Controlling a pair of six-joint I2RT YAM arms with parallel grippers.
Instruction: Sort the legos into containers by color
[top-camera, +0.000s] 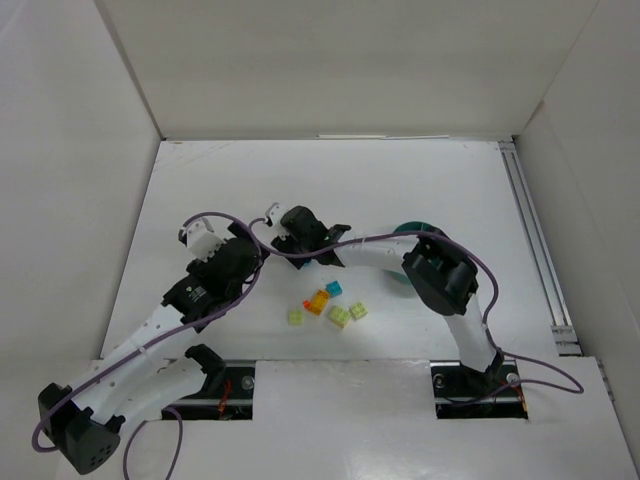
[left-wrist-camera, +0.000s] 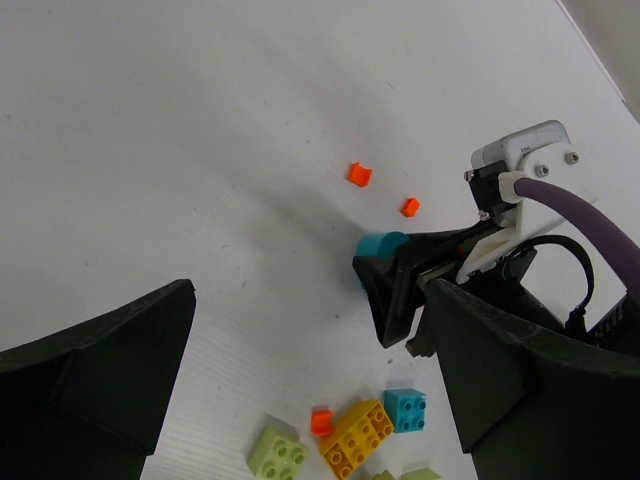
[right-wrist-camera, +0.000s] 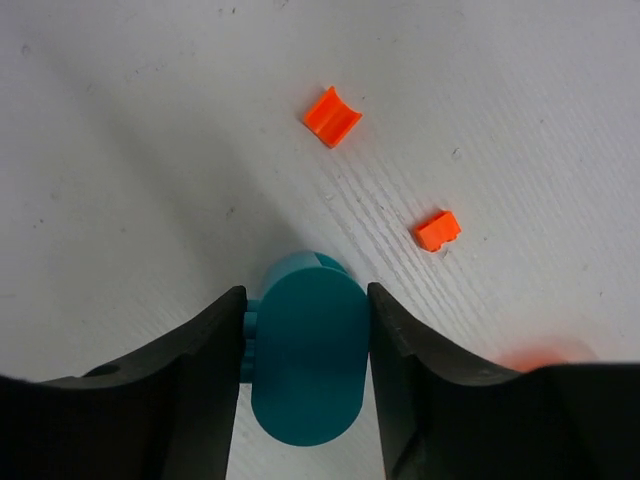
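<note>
Overhead view of a white table (top-camera: 400, 180) with white walls, two white-and-black arms reaching in from the bottom edge. At frame centre the right gripper (right-wrist-camera: 305, 290) clamps a smooth teal piece (right-wrist-camera: 310, 370) with a rounded top, its matt black fingers (right-wrist-camera: 190, 380) pressed to either side. The piece seems to rest on the table, though the wrist view is too close to be sure. Above it in that view lie two tiny glossy orange bits (right-wrist-camera: 332, 115), one curved like a saddle, the other blocky. They lie apart from each other and from the teal piece, on faintly ribbed white board. The left gripper (left-wrist-camera: 310, 290), left of centre overhead, is spread wide with nothing between its broad black fingers. Just below centre sits a loose cluster of studded legos (top-camera: 325, 305): three pale yellow-green bricks (left-wrist-camera: 277, 453), a longer orange brick (left-wrist-camera: 357, 437) lying askew, a blue-teal brick (left-wrist-camera: 405, 410), and a small red-orange bit (left-wrist-camera: 321, 421) just beside the orange one. The round teal dish (top-camera: 408, 227) lies right of centre, mostly hidden under the right arm.
</note>
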